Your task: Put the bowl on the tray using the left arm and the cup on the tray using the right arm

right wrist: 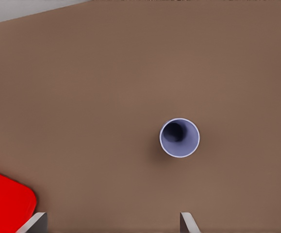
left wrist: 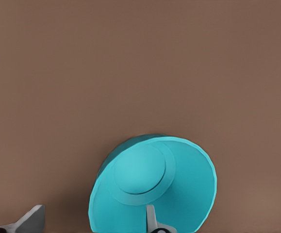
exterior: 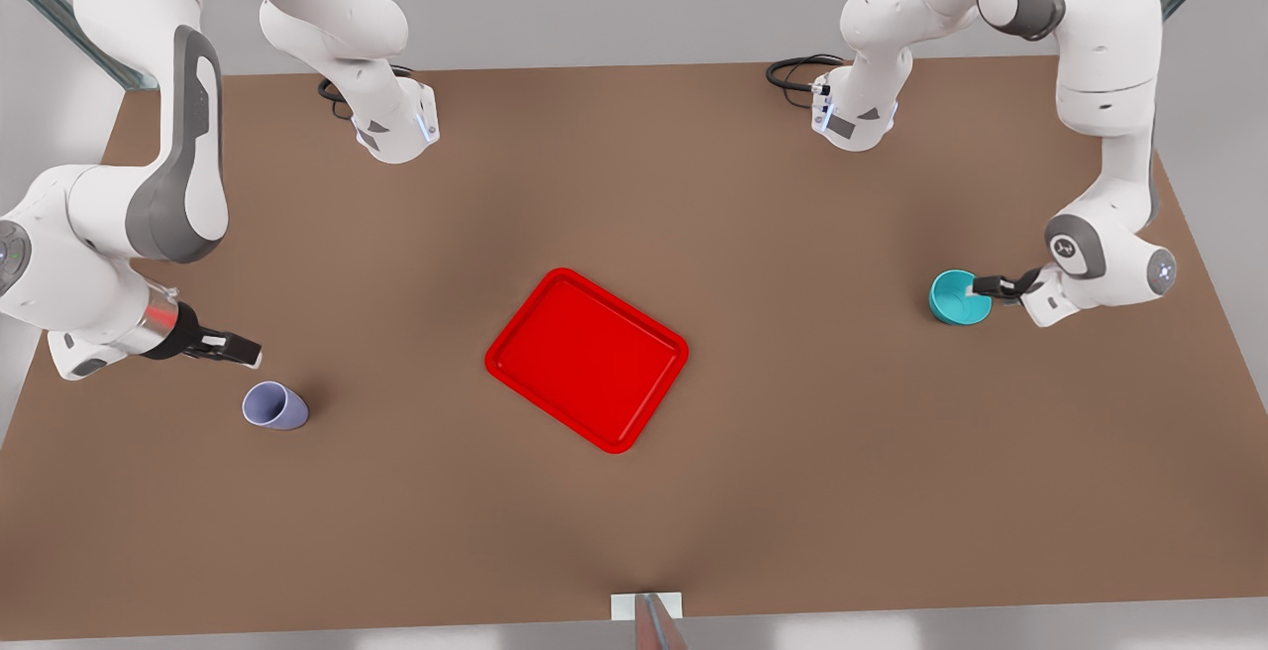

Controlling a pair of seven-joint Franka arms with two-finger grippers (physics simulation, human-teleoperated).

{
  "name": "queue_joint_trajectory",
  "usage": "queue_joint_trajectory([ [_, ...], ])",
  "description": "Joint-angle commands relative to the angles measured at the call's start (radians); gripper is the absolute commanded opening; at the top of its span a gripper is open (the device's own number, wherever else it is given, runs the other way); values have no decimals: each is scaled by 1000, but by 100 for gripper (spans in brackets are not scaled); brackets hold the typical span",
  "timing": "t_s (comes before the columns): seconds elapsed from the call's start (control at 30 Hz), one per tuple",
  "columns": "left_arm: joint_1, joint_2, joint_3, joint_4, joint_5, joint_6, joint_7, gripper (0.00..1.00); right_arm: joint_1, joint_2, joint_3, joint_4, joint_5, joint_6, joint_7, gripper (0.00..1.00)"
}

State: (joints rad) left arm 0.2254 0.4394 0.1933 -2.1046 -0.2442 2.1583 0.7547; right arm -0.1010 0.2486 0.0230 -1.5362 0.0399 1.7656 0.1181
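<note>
At the front view's right, the left gripper (exterior: 981,284) sits at the bowl (exterior: 957,297), one finger inside the rim and the other outside, straddling the wall; fingers are spread, not yet pinched on the rim as far as the left wrist view shows. That view has the bowl (left wrist: 152,187) close up, w/ one fingertip (left wrist: 152,221) over its inner wall and the other (left wrist: 28,221) well off to the side. Bowl rests on the table (exterior: 792,432), well apart from the tray (exterior: 586,360).

Over on the front view's left, the right gripper (exterior: 243,351) hovers near the cup (exterior: 274,405), just above and beside it, not touching. From the right wrist view the cup (right wrist: 179,138) stands upright, mouth open to the camera, w/ the fingers (right wrist: 33,223) spread wide and holding nothing; a corner of the tray (right wrist: 7,204) shows nearby.

Progress, judged from this: nothing is on the tray, which lies bare mid-table. Left arm is at pre-grasp on the bowl; right arm is lining up, prob. needs to drop lower around the cup. Both grasps, lifts, carries and placements remain.
</note>
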Motion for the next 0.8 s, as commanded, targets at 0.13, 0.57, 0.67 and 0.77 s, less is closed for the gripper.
queue_joint_trajectory([
  [0.13, -5, 7, -5, 0, -26, -3, -12, 41, 0, 0, 0, -1, 0, -2, 0, 100],
  [0.57, -8, 19, -26, 11, -27, -14, -169, 36, 0, 0, 0, -2, 0, -5, 0, 100],
  [0.67, -9, 16, -35, 12, -29, -17, -184, 36, -2, 0, 0, -4, 0, -8, 0, 100],
  [0.77, -9, 19, -48, 12, -30, -17, -192, 33, -2, 0, 0, -4, 0, -8, 0, 100],
])
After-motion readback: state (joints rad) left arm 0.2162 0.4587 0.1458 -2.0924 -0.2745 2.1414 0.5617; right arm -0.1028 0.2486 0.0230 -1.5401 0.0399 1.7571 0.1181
